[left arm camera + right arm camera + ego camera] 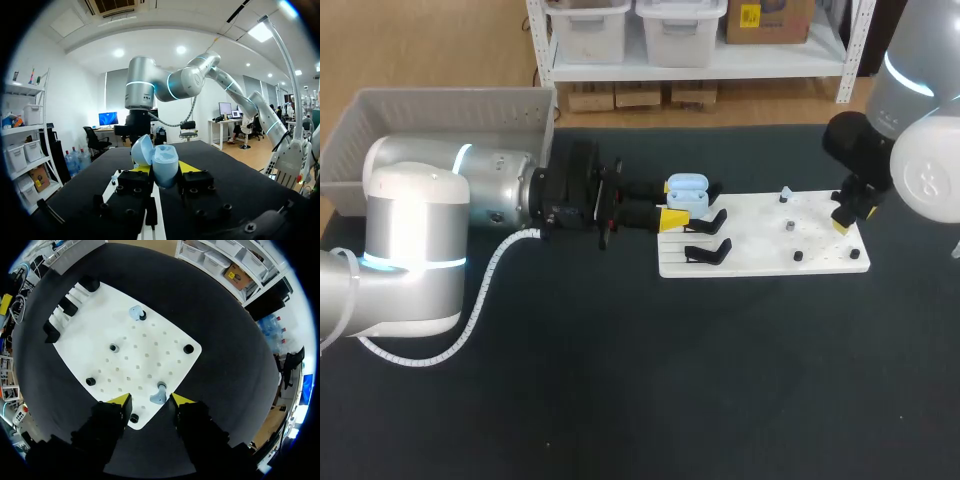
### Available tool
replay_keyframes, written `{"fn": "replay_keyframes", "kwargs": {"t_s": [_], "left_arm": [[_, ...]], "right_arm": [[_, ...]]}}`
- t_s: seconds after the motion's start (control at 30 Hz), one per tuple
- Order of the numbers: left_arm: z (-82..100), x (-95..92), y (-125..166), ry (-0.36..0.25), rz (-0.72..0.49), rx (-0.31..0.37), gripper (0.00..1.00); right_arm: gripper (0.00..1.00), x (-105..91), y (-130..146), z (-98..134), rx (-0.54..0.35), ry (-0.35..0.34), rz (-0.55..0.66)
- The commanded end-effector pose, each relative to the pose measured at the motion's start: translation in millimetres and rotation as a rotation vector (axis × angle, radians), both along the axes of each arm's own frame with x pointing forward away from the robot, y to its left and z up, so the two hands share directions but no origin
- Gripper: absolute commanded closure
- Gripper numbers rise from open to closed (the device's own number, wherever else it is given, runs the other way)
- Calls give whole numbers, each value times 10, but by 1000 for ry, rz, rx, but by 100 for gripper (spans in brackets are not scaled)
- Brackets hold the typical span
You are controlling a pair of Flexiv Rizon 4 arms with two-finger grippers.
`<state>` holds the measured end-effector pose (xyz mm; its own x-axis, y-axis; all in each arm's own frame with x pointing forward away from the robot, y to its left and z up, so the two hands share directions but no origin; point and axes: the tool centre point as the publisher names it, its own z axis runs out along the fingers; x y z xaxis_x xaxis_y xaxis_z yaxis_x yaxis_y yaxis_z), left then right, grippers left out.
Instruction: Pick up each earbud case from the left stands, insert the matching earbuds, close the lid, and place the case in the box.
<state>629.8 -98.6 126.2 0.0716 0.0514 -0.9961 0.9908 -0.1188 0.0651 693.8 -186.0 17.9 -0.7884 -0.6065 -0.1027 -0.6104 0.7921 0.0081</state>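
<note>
My left gripper [678, 204] is shut on a light-blue earbud case [687, 192] and holds it over the left end of the white board [760, 262], above the black stands [708, 252]. In the left wrist view the case [164, 166] sits between the yellow fingertips [188, 166] with its lid [141, 149] swung open. My right gripper [845, 215] hangs over the board's right end. Seen from the right wrist, this gripper [150, 400] is open, and a light-blue earbud [159, 396] on its peg lies between the tips without touching them. A second earbud [136, 313] sits farther out on the board.
A grey bin [440, 115] stands at the back left, partly hidden by my left arm. Several small black pegs [114, 347] stick up from the board [150, 360]. Dark table surface surrounds the board.
</note>
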Motion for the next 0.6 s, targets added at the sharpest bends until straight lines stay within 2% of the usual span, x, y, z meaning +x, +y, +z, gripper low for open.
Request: {"fn": "replay_keyframes", "kwargs": {"t_s": [0.03, 0.43, 0.6], "left_arm": [[-8, -12, 4, -3, 4, -3, 100], [-8, -12, 4, -3, 4, -3, 100], [-8, -12, 4, -3, 4, -3, 100]], "right_arm": [[52, 3, -7, -28, -8, -9, -2], [56, 34, -6, -47, -14, -25, 1], [62, 37, -3, -47, -17, -24, 2]]}}
